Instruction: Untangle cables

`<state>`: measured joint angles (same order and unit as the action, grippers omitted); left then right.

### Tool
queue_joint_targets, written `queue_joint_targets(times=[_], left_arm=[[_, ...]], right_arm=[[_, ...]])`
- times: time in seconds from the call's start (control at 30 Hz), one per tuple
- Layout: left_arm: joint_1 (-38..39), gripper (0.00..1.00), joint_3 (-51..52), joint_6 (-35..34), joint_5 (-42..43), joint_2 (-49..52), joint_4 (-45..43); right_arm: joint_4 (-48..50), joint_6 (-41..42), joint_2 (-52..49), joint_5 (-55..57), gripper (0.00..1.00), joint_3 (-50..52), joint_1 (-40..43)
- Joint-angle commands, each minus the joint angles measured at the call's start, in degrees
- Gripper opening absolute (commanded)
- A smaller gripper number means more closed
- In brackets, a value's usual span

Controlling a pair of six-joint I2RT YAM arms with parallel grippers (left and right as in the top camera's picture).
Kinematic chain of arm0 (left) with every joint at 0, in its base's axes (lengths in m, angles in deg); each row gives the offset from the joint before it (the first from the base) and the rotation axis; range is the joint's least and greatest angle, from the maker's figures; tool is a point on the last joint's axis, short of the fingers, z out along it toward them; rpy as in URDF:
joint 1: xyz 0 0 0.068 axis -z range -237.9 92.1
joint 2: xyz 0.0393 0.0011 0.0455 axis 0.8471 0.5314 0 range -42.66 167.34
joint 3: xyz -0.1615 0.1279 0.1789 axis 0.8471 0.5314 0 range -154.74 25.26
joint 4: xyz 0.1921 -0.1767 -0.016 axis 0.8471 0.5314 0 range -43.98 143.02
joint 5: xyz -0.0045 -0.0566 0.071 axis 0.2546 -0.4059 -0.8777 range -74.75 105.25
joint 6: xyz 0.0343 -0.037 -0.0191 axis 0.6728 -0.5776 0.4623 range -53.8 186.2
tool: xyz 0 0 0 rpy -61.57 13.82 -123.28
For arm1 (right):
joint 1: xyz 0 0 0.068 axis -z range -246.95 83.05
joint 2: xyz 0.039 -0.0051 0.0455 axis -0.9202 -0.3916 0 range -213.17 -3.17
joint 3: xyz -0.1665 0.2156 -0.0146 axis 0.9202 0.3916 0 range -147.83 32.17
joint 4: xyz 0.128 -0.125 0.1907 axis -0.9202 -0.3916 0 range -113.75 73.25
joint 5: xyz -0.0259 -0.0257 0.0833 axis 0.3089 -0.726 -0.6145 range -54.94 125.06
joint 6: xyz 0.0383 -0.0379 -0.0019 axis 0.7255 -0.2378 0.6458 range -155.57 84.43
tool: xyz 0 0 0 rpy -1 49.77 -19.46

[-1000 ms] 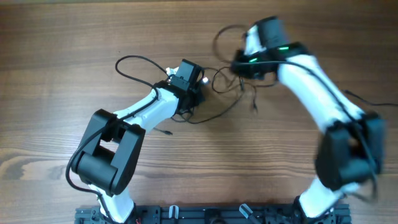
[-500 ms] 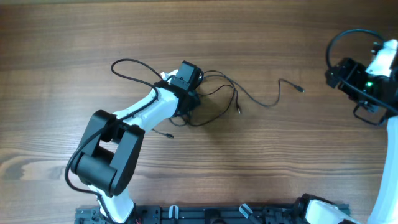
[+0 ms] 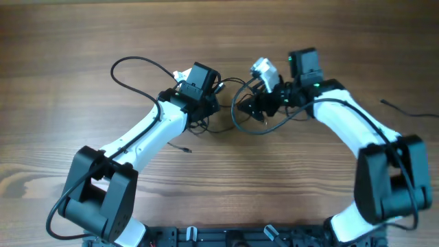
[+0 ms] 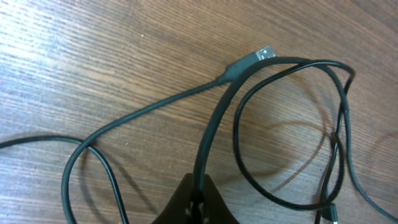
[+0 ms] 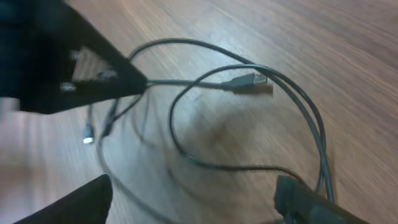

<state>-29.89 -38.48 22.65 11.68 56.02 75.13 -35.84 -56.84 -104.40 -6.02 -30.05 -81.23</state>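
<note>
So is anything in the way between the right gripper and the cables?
No, nothing visible. The open right gripper hangs just above the cables on the table, with only air between. The left gripper is off to one side, pinching one strand, not blocking.

The cables (image 5: 249,81) blur in right wrist view.
</note>
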Motion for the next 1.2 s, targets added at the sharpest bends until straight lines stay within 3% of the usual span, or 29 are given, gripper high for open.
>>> queue_joint_targets(times=[0.0, 0.07, 0.13, 0.2, 0.23, 0.3, 0.4, 0.5, 0.63, 0.67, 0.73, 0.8, 0.93, 1.07, 1.17], left_arm=[[-0.2, 0.04, 0.0, 1.1, -1.0, -0.4, -0.1], [-0.2, 0.04, 0.0, 0.5, -1.0, -0.4, -0.1], [-0.2, 0.04, 0.0, -0.6, -1.0, -0.4, -0.1], [-0.2, 0.04, 0.0, -0.6, -1.0, -0.4, 0.0], [-0.2, 0.04, 0.0, -0.6, -1.0, -0.4, -0.1], [-0.2, 0.04, 0.0, -0.7, -1.0, -0.4, 0.0], [-0.2, 0.04, 0.0, -3.4, -1.0, -0.4, 0.0], [-0.2, 0.04, 0.0, -3.4, -1.0, -0.4, 0.7], [-0.2, 0.04, 0.0, -5.4, -1.0, -0.4, 0.9], [-0.2, 0.04, 0.0, -6.5, -1.0, -0.4, 0.7], [-0.2, 0.04, 0.0, -7.3, -1.0, -0.4, 0.3], [-0.2, 0.04, 0.0, -8.0, -1.0, -0.4, 0.1], [-0.2, 0.04, 0.0, -12.2, -1.0, -0.4, 1.2], [-0.2, 0.05, 0.0, -17.4, -0.5, -0.4, 1.8], [-0.2, 0.07, 0.0, -17.4, -0.3, -0.4, 1.8]], right_arm=[[2.7, -6.4, -5.4, 1.6, 0.74, 0.1, -1.4], [2.1, -10.6, -7.8, 7.1, 0.74, 0.1, -3.1], [2.8, -15.0, -10.1, 12.2, 0.82, 0.1, -4.9], [5.7, -16.2, -11.1, 15.6, 0.74, 0.1, -6.0], [6.8, -16.3, -11.8, 17.8, 0.59, 0.1, -6.5], [8.1, -16.2, -12.9, 21.9, 0.04, 0.1, -6.8], [8.6, -8.3, -9.9, 21.9, 0.04, -0.7, -6.0], [12.2, 0.7, 1.0, 21.6, 0.04, -1.7, -1.0], [10.2, 1.7, 11.1, 13.9, 0.04, -1.7, 6.5], [8.6, 0.2, 10.7, 9.4, 0.05, -1.6, 6.7], [4.5, -5.2, 8.7, 0.5, 0.42, -1.0, 5.4], [0.8, -9.2, 4.7, -1.0, 0.56, -1.0, 2.8], [1.3, -19.8, -4.3, 2.1, 0.6, -1.0, -1.7], [3.1, -25.3, -9.4, 6.0, 0.6, -1.0, -3.4], [3.0, -25.7, -11.5, 12.8, 0.61, -1.0, -5.1]])
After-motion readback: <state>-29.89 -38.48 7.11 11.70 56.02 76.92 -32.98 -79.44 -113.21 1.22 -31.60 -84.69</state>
